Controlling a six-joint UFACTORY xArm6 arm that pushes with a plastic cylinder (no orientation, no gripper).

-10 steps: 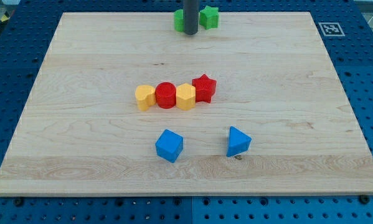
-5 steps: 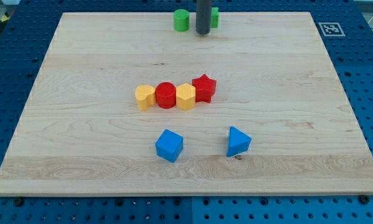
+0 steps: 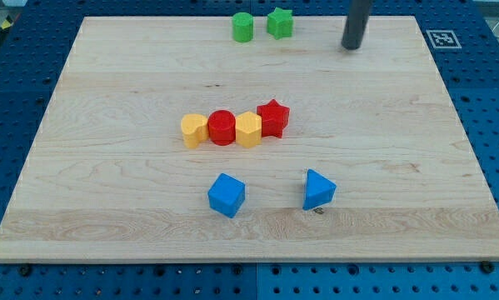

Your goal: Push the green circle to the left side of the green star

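The green circle [image 3: 243, 27] stands near the board's top edge, just left of the green star [image 3: 280, 22], with a small gap between them. My tip [image 3: 351, 47] is on the board to the right of the green star, well apart from both green blocks and touching no block.
In the board's middle a yellow heart [image 3: 194, 131], a red circle [image 3: 222, 127], a yellow hexagon [image 3: 248, 130] and a red star [image 3: 273, 117] form a touching row. A blue cube [image 3: 227, 195] and a blue triangle [image 3: 318, 189] lie lower down. A fiducial tag [image 3: 441, 38] marks the top right corner.
My tip has moved right, from between the green circle and green star to well right of the star. The green blocks now show fully.
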